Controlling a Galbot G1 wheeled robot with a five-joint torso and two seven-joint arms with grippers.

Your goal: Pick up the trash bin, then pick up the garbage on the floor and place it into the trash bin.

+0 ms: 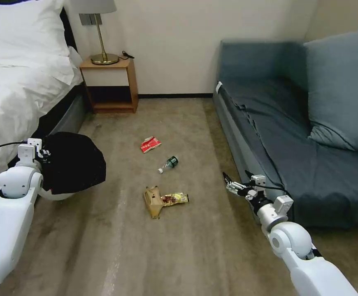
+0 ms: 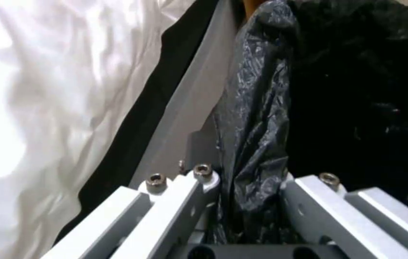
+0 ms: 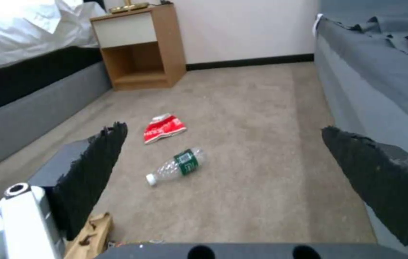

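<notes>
The left gripper (image 2: 249,201) seems clamped on the trash bin's (image 1: 74,164) lined rim, holding it ready, while the right gripper (image 1: 228,183), spread wide, aims at the bottle (image 3: 177,165).

My arms are glossy white rounded shells with ball-like wrist joints, thin black cables looping off them; my left gripper (image 2: 249,201) has grey metal links with hex screws, my right gripper (image 3: 242,172) ridged black pads

The left arm reaches forward on the robot's left, its left gripper (image 2: 242,201) clamped on black plastic. The right arm stretches forward low on the right, its right gripper (image 1: 229,183) spread wide with nothing between the fingers.
</notes>
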